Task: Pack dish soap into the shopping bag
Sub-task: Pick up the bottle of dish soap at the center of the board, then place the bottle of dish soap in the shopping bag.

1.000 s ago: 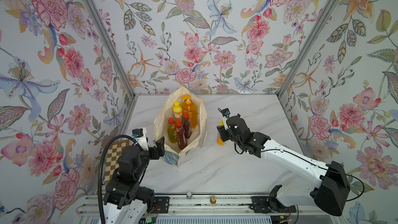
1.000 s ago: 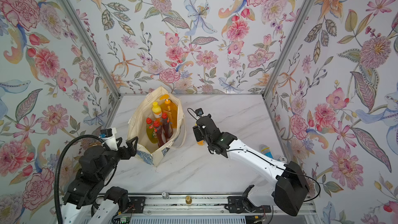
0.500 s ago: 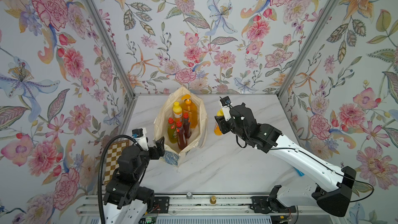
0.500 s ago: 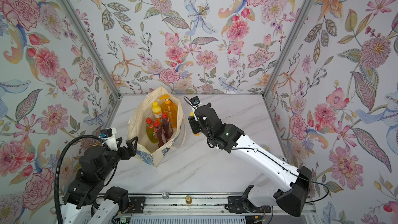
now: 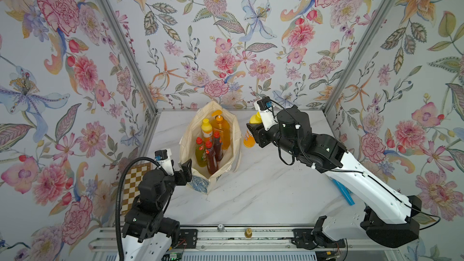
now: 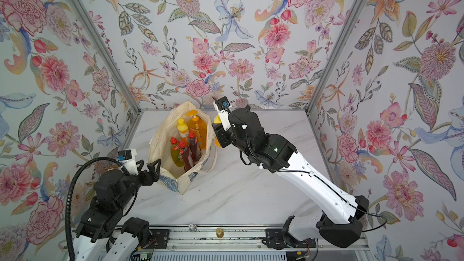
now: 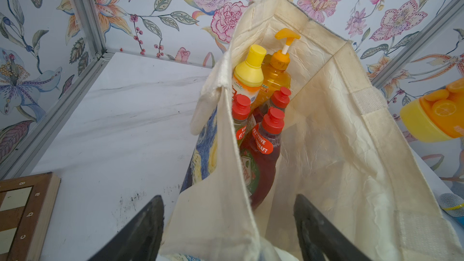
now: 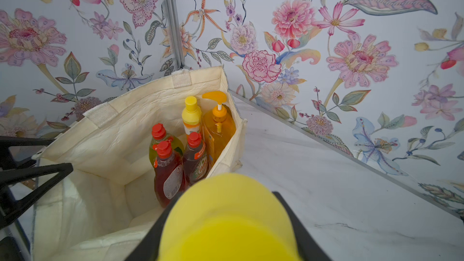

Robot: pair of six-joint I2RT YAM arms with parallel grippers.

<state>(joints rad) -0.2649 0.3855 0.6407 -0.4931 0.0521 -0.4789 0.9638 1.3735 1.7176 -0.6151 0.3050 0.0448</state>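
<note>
Cream canvas makes up the tall shopping bag, which stands open-mouthed on the white marble-look bench with a blue swirl print on its outer side. Five bottles stand upright inside it, crowded toward the far end: a big amber pump bottle, an orange bottle with a yellow cap, a green bottle with a red cap and two dark-red bottles with red caps.

The sixth, a second orange dish-soap bottle with a yellow cap, is clamped about half-wide in the right hand. It hangs clear of the bench, roughly upright, just outside the bag's right wall. The step in hand looks like the carry of the last bottle to the bag.

The left hand stands wide open at the bag's near end. In the left wrist view the cloth edge runs up between its fingers. It pinches nothing that I can see, and I cannot tell if it touches the fabric.

The next move probably calls for bringing the bottle over the right rim. Whether its base already clears that rim I cannot tell. It should then go down into the free floor at the near half of the bag, away from the red caps. The soft wall could fold inward if the bottle catches it.
</note>
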